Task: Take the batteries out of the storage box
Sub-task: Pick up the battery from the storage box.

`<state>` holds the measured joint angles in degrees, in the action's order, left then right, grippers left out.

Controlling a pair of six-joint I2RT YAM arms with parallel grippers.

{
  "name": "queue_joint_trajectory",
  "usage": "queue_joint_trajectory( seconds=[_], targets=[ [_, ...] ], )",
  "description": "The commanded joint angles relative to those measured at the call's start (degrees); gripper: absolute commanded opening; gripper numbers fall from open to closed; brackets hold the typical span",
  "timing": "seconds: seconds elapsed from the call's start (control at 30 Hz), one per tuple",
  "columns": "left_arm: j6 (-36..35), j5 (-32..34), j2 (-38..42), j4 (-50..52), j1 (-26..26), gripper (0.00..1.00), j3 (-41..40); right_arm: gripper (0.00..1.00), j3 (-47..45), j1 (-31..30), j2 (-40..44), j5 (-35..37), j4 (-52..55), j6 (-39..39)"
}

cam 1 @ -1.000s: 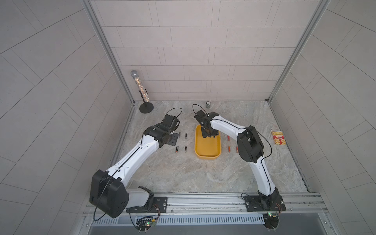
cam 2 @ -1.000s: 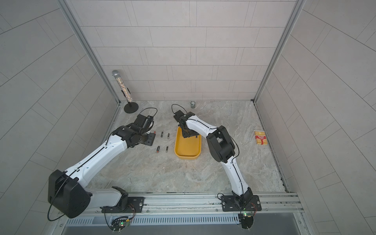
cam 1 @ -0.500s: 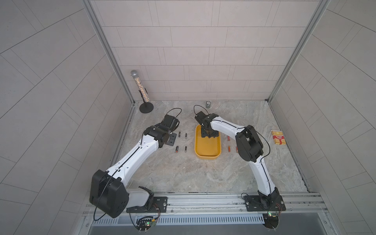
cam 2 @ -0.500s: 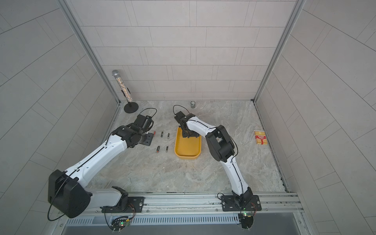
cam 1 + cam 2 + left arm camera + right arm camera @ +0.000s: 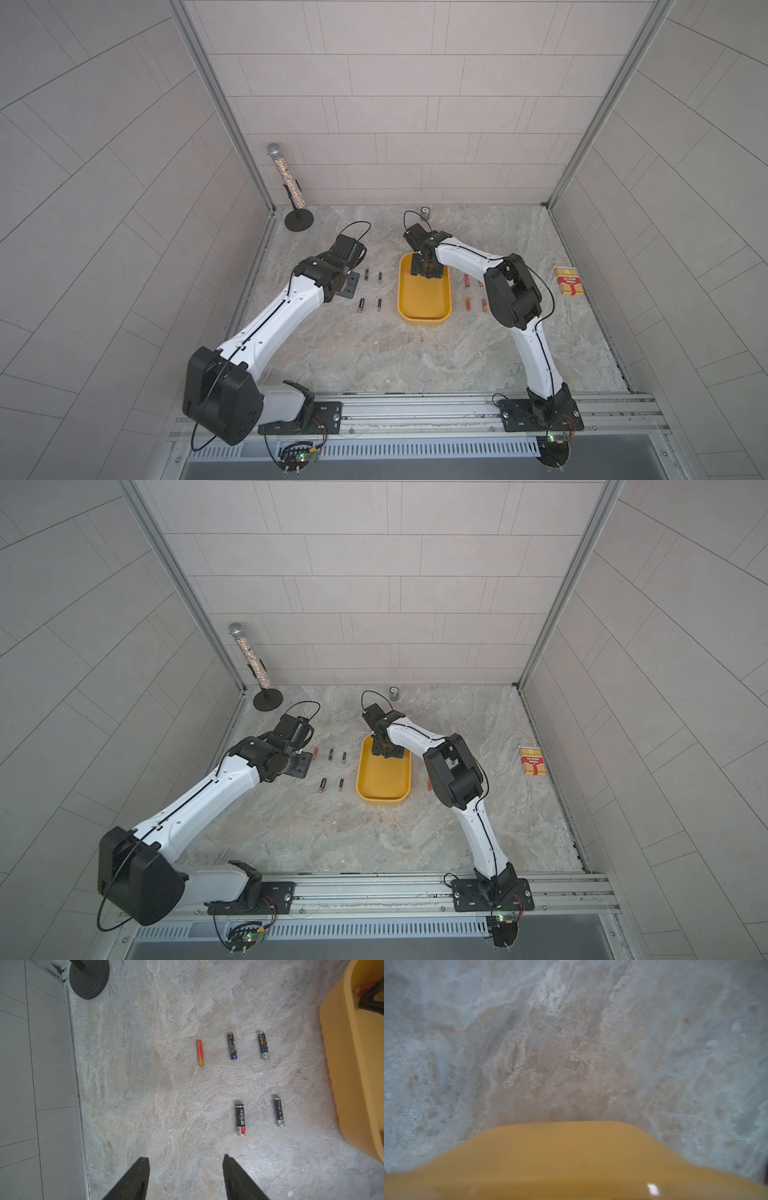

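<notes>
Right claw (image 5: 424,271) contents unclear; storage box (image 5: 571,1157) blurred (close-up).

The marbled tabletop (image 5: 374,365) carries the storage box (image 5: 424,321), batteries (image 5: 361,305), can (image 5: 424,211), packet (image 5: 568,281), stand (image 5: 298,219).

You're seeing a glittery microphone (image 5: 286,178) standing in a corner, a silver can (image 5: 424,212) and a striped packet (image 5: 568,281) sitting well apart.

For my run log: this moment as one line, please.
left jaws: open, empty | right jaws: inside storage box | batteries: several on table
</notes>
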<state>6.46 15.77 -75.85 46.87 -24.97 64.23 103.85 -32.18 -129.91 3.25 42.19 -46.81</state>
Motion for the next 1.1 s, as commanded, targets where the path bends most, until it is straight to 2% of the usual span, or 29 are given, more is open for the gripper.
queue_joint_trajectory(
  seconds=[0.0,0.2,0.4,0.67,0.77,0.83,0.9,1.07],
  targets=[
    [0.16,0.92,-0.06,1.16,0.42,0.64,1.15,0.58,-2.84,0.43,-0.55,-2.03,1.51,-1.27],
    [0.21,0.69,-0.23,1.21,0.44,0.64,1.3,0.5,-5.25,1.49,-0.19,-1.88,0.69,-1.79],
    [0.05,0.58,-0.19,1.22,0.43,0.64,1.3,0.27,-7.21,1.68,0.34,-3.39,-1.06,-1.83],
    [-0.08,-0.58,-0.93,1.33,0.45,0.64,1.58,0.09,-10.08,1.19,3.47,-4.81,-2.18,-0.83],
    [-0.56,-3.61,-1.03,1.06,0.44,0.64,1.96,0.03,-11.71,1.07,6.19,-4.1,-2.22,-0.33],
    [-2.32,-9.45,-0.88,0.29,0.24,0.66,2.41,0.0,-12.72,1.07,8.07,-4.15,-2.39,-0.12],
    [-2.55,-15.02,-0.48,-1.01,-0.53,0.69,2.58,0.0,-14.07,1.06,10.69,-4.68,-3.2,0.13],
    [-1.77,-21.54,2.37,-6.22,-2.98,0.75,2.04,0.0,-14.76,1.11,16.6,-5.51,-2.17,2.18]
  ],
)
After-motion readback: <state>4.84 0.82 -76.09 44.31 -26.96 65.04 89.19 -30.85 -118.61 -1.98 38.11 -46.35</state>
